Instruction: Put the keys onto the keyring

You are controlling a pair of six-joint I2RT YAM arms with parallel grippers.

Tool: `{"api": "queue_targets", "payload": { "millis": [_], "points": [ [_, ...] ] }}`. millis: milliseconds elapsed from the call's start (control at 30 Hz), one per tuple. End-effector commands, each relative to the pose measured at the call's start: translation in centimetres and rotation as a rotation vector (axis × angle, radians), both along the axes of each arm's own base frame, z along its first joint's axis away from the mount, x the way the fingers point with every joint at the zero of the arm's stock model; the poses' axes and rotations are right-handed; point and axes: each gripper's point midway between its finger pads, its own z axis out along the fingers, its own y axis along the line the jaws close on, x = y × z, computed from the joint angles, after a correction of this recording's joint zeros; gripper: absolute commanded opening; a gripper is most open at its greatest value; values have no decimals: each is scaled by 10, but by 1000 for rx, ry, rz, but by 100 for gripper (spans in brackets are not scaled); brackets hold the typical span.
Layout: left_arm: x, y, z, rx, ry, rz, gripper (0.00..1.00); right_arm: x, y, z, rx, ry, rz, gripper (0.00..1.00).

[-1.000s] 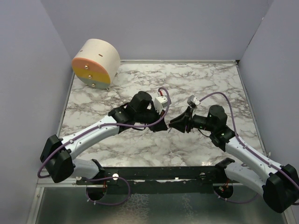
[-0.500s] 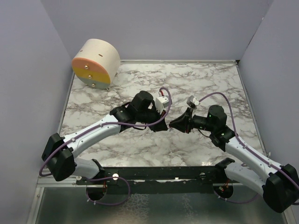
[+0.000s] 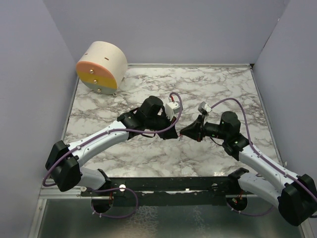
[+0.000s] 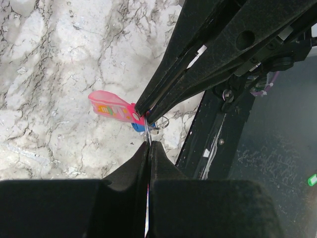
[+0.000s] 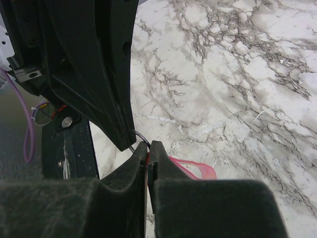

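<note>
Clamping the key [image 4: 111,106], right end effector [image 5: 147,145] sits beside keyring [image 4: 139,128]

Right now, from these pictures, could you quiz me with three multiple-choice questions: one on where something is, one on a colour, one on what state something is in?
1. Where does the round cream box stand?
A. at the far left corner of the table
B. between the two arms
C. at the near right corner

2. What colour is the key?
A. green
B. pink
C. black

3. How does the right gripper stand?
A. wide open
B. out of every view
C. shut on the key

Answers:
1 A, the box sits by the back wall on the left.
2 B, the key's body is bright pink against the marble.
3 C, its tips are pressed together with the pink key sticking out between them.
</note>
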Motion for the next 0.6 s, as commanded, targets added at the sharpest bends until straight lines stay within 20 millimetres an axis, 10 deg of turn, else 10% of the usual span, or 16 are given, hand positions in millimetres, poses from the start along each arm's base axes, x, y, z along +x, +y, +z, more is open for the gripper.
{"api": "queue_targets", "payload": {
  "millis": [0,267,567],
  "points": [
    [-3,-11,15,-43,-22,-40,0,1,0,13,30,-53,-2,1],
    [-7,-15,12,-48,-5,-72,0,1,1,12,27,-52,4,26],
    [-3,-16,23,-64,-29,-64,0,1,2,8,19,-37,6,26]
  ]
}}
